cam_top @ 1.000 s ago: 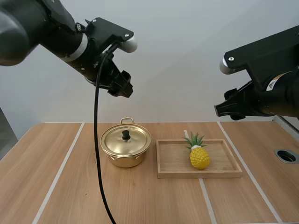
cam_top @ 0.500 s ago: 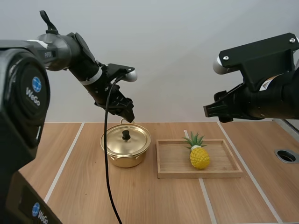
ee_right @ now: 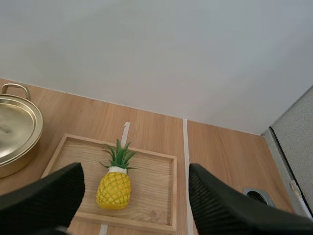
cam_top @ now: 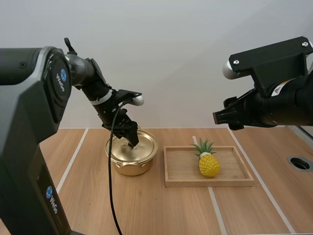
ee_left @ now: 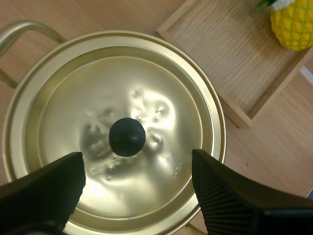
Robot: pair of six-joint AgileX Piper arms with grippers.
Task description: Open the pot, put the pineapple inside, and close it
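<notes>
While the lid [ee_left: 161, 98] is on, left gripper [cam_top: 133, 142], wide, straddles its knob [ee_left: 127, 137] centre-left; next, pinch and lift; right gripper [cam_top: 221, 119] wide, upper right.

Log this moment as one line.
gold metal pot: round gold lid on | left gripper: open, flanking black lid knob | right gripper: open | yellow pineapple: lying in wooden tray

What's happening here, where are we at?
Left claw is open, low over the pot, fingers apart at either side of the black knob, not closed on it. The lid is on. The pineapple sits in the wooden tray. Right claw is open, up above the tray.
</notes>
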